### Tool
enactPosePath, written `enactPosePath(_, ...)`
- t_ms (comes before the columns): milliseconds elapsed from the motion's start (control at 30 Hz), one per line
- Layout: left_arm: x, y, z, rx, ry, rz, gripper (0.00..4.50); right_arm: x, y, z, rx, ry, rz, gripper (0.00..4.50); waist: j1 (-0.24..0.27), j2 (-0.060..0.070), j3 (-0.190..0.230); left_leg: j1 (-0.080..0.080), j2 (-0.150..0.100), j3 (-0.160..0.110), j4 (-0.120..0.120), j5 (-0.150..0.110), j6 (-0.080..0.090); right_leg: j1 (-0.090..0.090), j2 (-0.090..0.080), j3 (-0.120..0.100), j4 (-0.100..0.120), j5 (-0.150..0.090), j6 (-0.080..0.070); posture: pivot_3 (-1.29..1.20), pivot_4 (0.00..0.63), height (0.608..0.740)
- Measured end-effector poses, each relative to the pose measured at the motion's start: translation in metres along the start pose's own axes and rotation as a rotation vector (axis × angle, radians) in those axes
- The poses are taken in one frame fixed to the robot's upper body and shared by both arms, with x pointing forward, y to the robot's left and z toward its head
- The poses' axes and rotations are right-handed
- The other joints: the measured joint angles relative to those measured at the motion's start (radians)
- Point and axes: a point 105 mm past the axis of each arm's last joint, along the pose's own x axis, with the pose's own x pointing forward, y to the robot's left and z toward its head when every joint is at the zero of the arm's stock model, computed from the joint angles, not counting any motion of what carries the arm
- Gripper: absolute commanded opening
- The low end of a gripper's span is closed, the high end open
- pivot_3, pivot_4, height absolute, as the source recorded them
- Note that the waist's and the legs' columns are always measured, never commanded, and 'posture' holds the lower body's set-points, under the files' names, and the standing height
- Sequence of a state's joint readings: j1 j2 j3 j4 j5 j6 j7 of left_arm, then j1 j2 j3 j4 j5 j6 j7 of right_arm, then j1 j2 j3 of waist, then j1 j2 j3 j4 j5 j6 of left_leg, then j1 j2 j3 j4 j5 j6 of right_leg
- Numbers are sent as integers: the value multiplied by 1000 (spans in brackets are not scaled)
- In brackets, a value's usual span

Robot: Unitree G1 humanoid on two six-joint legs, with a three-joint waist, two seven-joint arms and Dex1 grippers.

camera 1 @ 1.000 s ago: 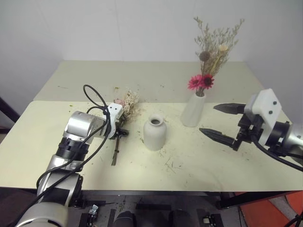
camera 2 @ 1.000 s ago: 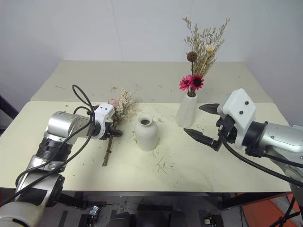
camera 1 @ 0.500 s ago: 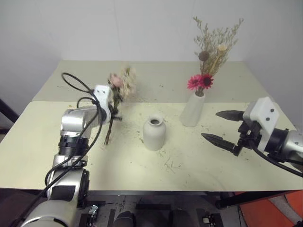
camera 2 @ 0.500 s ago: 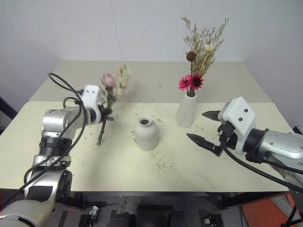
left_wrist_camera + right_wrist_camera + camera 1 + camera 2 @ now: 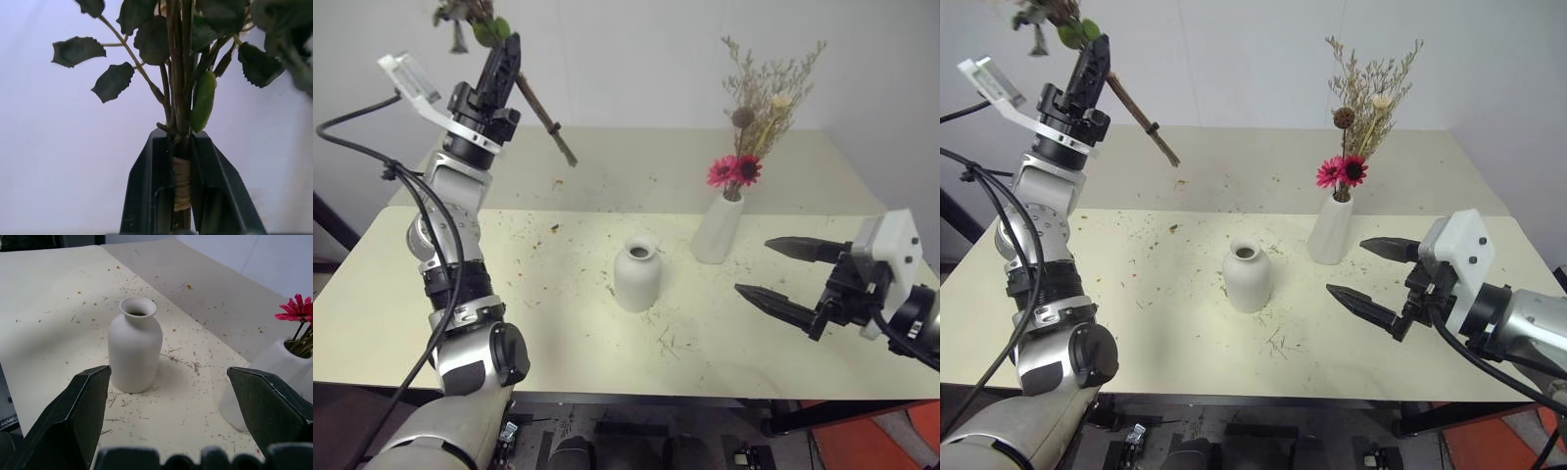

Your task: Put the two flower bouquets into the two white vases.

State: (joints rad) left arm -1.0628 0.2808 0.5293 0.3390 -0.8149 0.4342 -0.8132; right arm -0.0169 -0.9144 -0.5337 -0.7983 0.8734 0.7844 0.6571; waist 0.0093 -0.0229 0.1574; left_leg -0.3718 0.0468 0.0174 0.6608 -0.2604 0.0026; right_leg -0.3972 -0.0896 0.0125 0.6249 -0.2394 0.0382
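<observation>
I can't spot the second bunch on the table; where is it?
The second bunch is up in the air at the left, clamped in the robot's left hand, above the table's far left edge.

Pale cream desk (image 5: 558, 323) in two abutting sections; dry plant litter (image 5: 668, 343) lies scattered across its surface. Plain white wall (image 5: 636, 59) rises behind the desk.

My rig: silver-and-black jointed arms, looped black cables, white wrist housings, left gripper (image 5: 507, 51) and right gripper (image 5: 770, 266) black, tapered two-finger.
</observation>
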Motion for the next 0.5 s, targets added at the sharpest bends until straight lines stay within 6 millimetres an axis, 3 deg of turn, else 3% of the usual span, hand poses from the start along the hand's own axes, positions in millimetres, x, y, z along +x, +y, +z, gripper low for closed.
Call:
enactPosePath(100, 9, -15, -19, -120, 53, -185, 148, 0, 3, -1, -7, -15, -42, 4500, 1, 0, 0, 3, 0, -2, 0, 0, 0, 5, 0, -2, -2, 0, 0, 0, 150, 740)
enactPosePath(300, 2, -4, -74, -254, 233, -176, 148, -3, 11, -8, 2, -8, -97, 4500, -3, 0, 0, 2, 0, -4, 0, 0, 0, 5, 0, -3, -4, 0, 0, 0, 150, 740)
enactPosePath(500, 2, -14, -89, -302, 259, -238, 148, -8, 10, -12, -16, 12, -156, 4500, -15, 0, 0, 1, -1, -5, 0, -1, 1, 5, 0, -3, -4, 0, 1, 0, 150, 740)
